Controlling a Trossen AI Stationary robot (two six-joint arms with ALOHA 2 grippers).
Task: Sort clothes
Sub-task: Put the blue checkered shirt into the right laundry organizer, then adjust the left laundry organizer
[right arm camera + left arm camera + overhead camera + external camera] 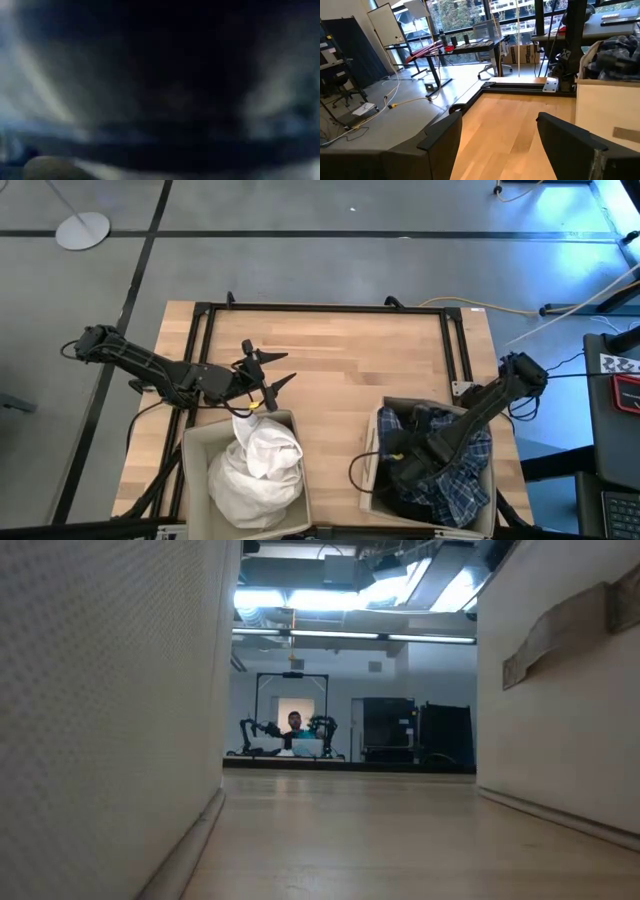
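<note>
A large white garment lies bunched in the beige box at the table's near left. The beige box at the near right holds the blue-and-white plaid shirt and dark cloth. My right gripper reaches down into this box among the clothes, and the cloth hides its end. The right wrist view shows only dark blur. My left gripper hangs open and level over bare wood just beyond the left box, with nothing between its fingers. From there the plaid shirt shows over the right box's wall.
A black metal frame runs along the table's far part and both sides. Bare wood lies between the boxes and over the far half. In the low view the box walls stand on either side. A person sits far behind.
</note>
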